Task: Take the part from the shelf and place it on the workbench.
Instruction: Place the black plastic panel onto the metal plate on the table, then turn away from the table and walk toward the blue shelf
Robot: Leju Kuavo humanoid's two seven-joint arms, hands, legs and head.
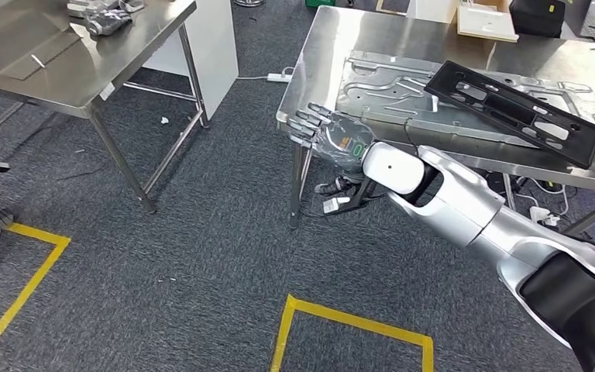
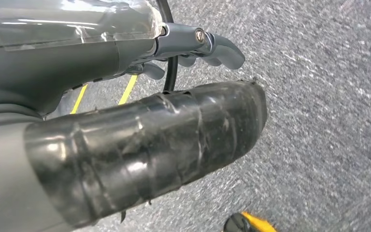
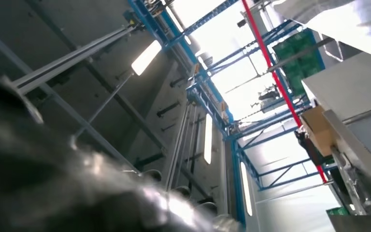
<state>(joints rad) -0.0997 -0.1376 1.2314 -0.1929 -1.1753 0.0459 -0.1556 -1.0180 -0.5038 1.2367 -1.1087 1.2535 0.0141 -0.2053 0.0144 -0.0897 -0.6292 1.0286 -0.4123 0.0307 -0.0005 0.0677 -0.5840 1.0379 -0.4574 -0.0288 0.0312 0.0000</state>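
The head view looked down from high at the carpet (image 1: 201,256) and a table (image 1: 325,46). The left wrist view sat close behind its hand (image 2: 125,150), facing that carpet; the right wrist view faced up at the ceiling (image 3: 77,96).

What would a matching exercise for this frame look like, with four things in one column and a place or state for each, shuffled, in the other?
Things:
1. black part
2. right hand
3. white power strip
4. yellow tape lines

Places or states:
A. on the grey carpet, forming box outlines
B. lying across the metal panel on the steel workbench
C. on the floor beside the workbench
D. holding nothing, palm down, at the workbench's near corner

Pairs: 1-B, 2-D, 3-C, 4-A
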